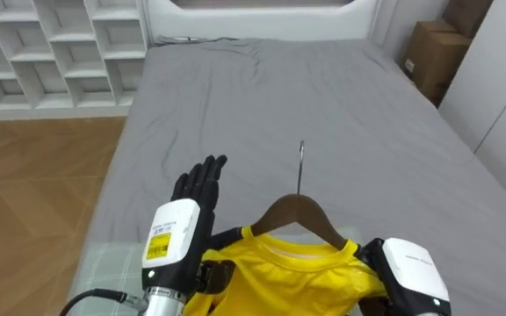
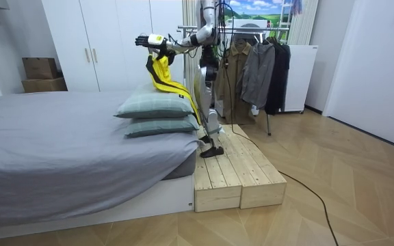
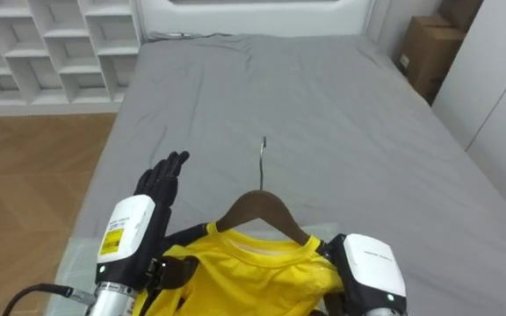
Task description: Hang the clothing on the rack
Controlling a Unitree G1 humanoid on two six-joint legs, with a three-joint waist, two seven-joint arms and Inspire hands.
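**As robot faces bed: one shirt, one hanger**

One yellow shirt sits on one wooden hanger, hook toward the far end, held up between two hands over the grey bed. Left hand at shirt's left shoulder, fingers straight. Right hand at right shoulder, fingers closed on it. Two pillows stacked at near end.

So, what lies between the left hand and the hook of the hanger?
Nothing but bare grey bedsheet between left hand and hook, in both eye views.
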